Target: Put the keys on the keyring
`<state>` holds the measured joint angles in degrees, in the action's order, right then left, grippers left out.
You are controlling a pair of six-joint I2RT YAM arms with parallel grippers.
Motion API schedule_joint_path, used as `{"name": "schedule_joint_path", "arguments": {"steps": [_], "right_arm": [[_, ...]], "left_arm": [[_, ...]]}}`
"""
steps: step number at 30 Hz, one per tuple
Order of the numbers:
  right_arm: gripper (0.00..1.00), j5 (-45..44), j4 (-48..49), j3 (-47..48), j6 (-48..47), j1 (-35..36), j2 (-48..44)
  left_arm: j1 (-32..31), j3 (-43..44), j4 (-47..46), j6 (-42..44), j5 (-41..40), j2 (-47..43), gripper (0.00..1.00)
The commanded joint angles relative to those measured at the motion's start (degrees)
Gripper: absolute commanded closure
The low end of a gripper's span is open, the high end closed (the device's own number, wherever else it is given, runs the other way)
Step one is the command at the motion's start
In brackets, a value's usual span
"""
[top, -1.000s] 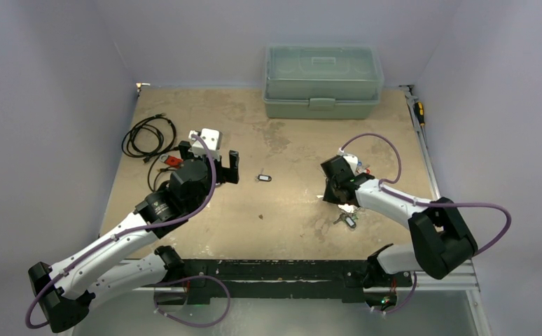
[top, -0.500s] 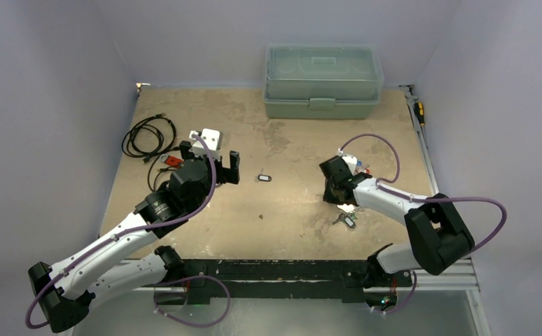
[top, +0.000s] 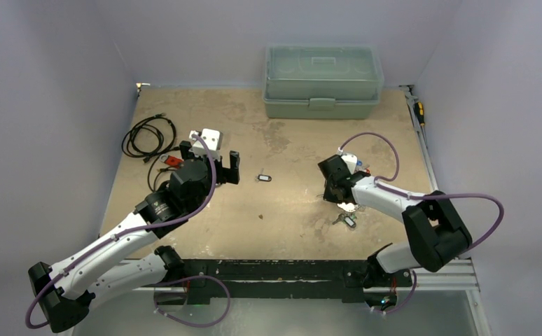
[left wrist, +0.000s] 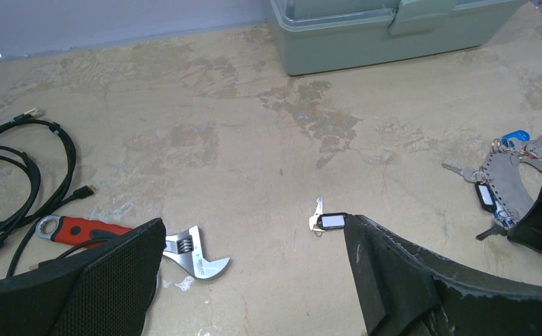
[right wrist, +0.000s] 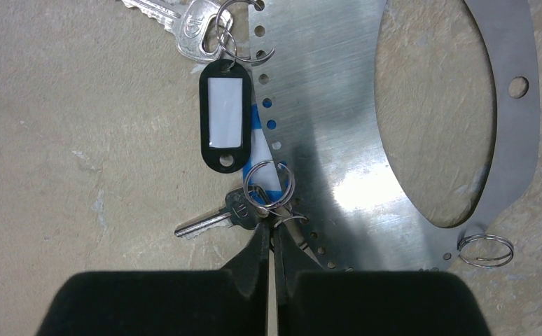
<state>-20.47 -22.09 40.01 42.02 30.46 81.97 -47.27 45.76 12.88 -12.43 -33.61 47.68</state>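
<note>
the right gripper (right wrist: 273,242) is clenched, its tips meeting at a small split ring (right wrist: 269,184) that carries a dark-headed key (right wrist: 219,218); i cannot tell whether the wire is actually pinched. just beyond the tips lies the keyring (right wrist: 338,140), a flat perforated steel band, with a black tag (right wrist: 224,115) farther ahead. a lift could let the thin ring slip free. it could also drag the unpinned band, since the left gripper (left wrist: 251,241) hangs wide open well off to the side. one tagged key (top: 263,178) lies between the arms. the table (top: 289,140) is worn, stained tan board. a grey-green box (top: 323,82) sits far ahead, with pale lilac walls around.
</note>
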Motion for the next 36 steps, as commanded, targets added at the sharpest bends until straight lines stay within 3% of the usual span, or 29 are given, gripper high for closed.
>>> {"name": "schedule_joint_path", "arguments": {"steps": [1, 12, 23, 36], "right_arm": [[1.00, 0.5, -3.0, -0.2, 0.3, 0.0, -0.8], [1.00, 8.6, -0.4, -0.4, 0.0, 0.1, -11.4], [1.00, 19.6, 9.6, -4.4, -1.2, 0.1, -20.1], [1.00, 29.2, 11.3, -2.9, -3.9, 0.1, -25.1]], "left_arm": [[0.3, 0.0, -2.3, 0.6, 0.4, -0.2, 0.02], [0.3, -0.3, -3.3, 1.4, 4.9, -1.8, 0.02], [0.3, -0.7, -4.3, 1.9, 10.4, -2.8, 0.04], [0.3, -2.5, -8.3, 1.1, 14.5, -4.0, 0.09]]}}
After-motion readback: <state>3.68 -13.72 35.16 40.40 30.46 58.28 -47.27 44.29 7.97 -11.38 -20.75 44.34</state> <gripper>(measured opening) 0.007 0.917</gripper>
